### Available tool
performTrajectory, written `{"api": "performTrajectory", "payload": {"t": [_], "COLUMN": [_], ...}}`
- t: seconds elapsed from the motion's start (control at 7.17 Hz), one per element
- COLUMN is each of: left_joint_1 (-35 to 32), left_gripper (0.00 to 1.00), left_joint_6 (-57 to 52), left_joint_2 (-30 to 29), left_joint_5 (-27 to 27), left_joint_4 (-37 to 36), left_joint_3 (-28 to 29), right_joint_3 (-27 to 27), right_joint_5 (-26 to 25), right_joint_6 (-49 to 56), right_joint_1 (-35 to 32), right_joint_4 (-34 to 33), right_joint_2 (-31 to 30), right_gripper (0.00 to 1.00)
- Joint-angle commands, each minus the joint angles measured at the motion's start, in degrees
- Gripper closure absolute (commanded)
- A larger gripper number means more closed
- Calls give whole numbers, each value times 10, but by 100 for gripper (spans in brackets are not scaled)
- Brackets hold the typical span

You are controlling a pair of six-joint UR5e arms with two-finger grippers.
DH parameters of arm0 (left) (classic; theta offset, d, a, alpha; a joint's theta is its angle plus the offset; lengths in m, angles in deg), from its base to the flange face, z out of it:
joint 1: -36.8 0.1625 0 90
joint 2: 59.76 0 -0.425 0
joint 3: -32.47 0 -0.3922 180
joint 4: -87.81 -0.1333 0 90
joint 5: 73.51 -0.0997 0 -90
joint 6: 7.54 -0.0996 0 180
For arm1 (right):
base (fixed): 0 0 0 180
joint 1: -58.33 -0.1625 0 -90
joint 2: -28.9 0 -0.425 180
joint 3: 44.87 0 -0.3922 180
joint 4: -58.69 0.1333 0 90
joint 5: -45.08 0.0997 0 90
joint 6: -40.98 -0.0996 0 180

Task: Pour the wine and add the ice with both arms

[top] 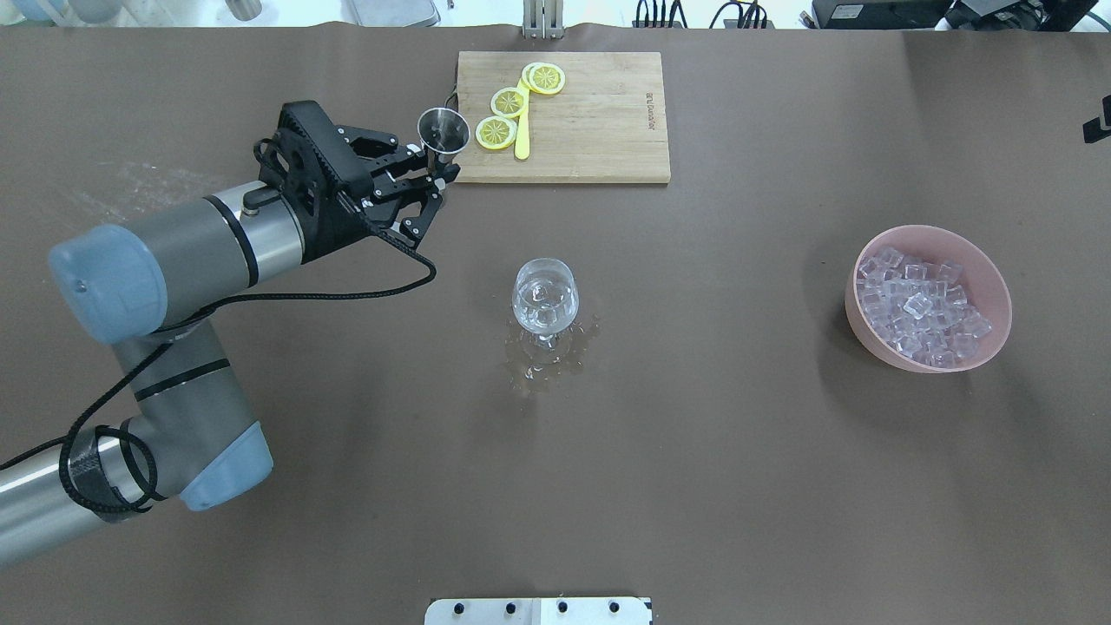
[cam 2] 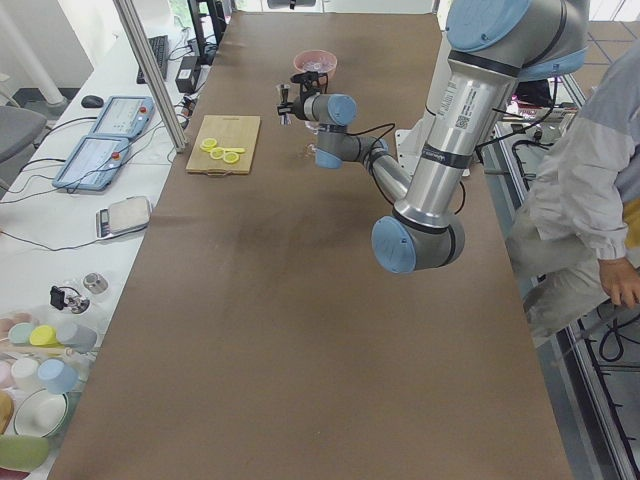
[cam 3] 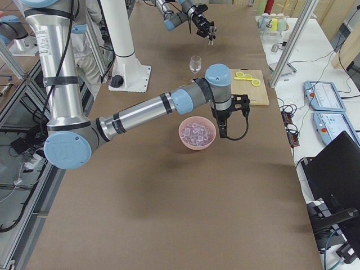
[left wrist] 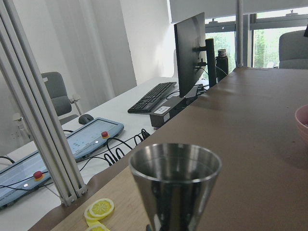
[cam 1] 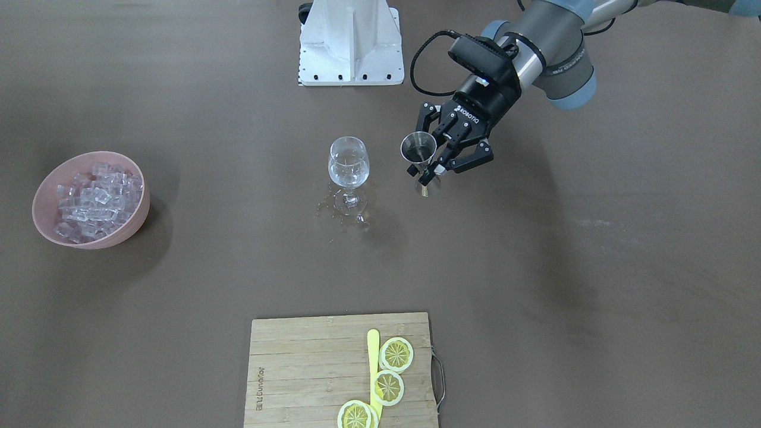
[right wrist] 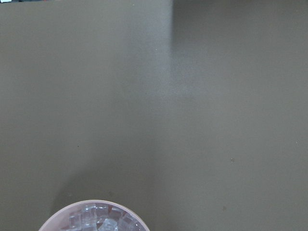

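A wine glass (cam 1: 349, 163) stands at the table's middle with a little clear wine (cam 1: 348, 173) in its bowl. More clear liquid lies spilled around its foot (top: 542, 369). My left gripper (cam 1: 429, 167) is shut on a steel jigger (cam 1: 418, 147), held upright above the table beside the glass and apart from it. The jigger stands in the lower middle of the left wrist view (left wrist: 175, 192). A pink bowl (cam 1: 128, 229) holds many ice cubes (cam 1: 95, 199). My right gripper (cam 3: 223, 126) hangs high near that bowl. It is open.
A wooden cutting board (cam 1: 297, 368) with lemon slices (cam 1: 396, 354) and a yellow knife (cam 1: 373, 356) lies at the table's far edge from the robot. The white base block (cam 1: 351, 41) stands behind the glass. An operator stands beside the table (cam 2: 590, 200).
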State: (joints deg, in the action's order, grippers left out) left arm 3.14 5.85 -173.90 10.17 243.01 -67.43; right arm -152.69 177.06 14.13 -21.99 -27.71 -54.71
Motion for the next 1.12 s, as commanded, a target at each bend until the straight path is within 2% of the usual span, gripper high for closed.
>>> {"api": "performTrajectory", "payload": {"t": [0.0,0.28,0.42,0.56,0.7,0.98], "left_joint_1": [25,102,125,126,126,126], "left_gripper": [100,100,100,100,100,100], "left_joint_6": [-57,-162,-172,-194,-264,-286], "left_joint_2": [-1,-7,-13,-9,-14,-23], "left_joint_5": [-53,-148,-156,-155,-156,-181], "left_joint_4": [0,0,-1,-1,-1,-22], "left_joint_3": [4,0,1,1,1,9], "right_joint_3": [0,0,-2,-4,-8,-11], "right_joint_5": [5,6,6,6,7,8], "right_joint_6": [-2,-3,-3,-3,-7,-12], "right_joint_1": [0,0,0,0,0,0], "right_joint_4": [0,0,-2,-2,-4,-4], "right_joint_2": [-1,-1,-1,-5,-5,-5], "right_gripper": [8,8,8,8,8,8]}}
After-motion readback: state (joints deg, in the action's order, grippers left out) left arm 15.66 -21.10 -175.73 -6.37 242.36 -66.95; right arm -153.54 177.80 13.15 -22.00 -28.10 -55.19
